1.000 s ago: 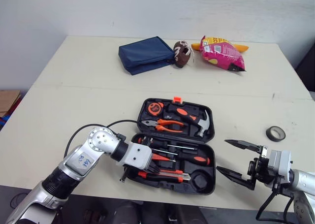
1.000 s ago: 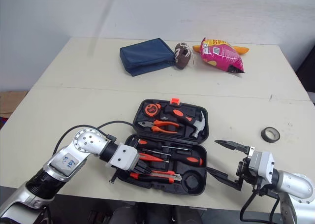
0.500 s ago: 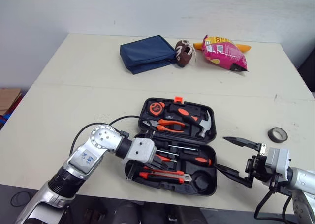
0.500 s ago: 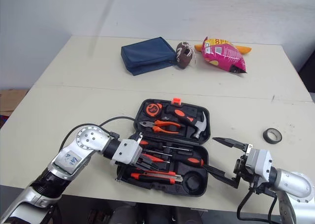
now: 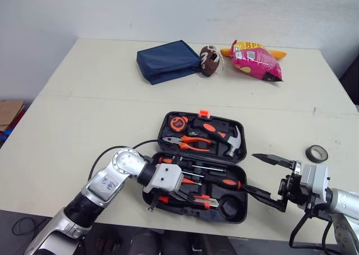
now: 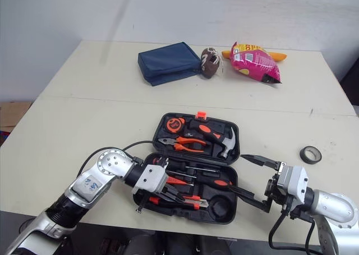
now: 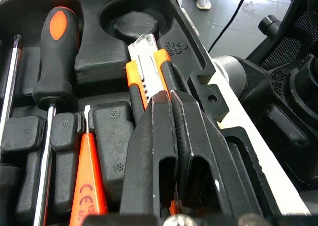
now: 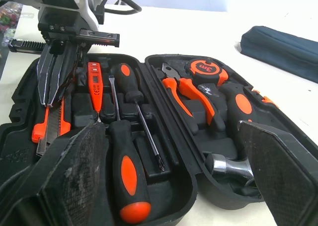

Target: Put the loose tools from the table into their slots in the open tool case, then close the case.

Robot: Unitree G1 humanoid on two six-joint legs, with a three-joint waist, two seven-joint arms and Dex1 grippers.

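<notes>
Left gripper (image 7: 171, 98), clenched, lies on the orange utility knife (image 7: 149, 67) in the open black plastic case (image 5: 240, 213), right gripper (image 5: 249, 171) gapes, black tape roll (image 5: 314, 152) waits outside.

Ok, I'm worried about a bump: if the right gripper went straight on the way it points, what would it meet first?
Probably the tool case: the open right gripper faces its end, likely near the handle of the big screwdriver, though depth is unclear.

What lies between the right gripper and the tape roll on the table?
The stretch is bare table: nothing sits between the open right gripper and the tape roll, as the left eye view shows.
</notes>
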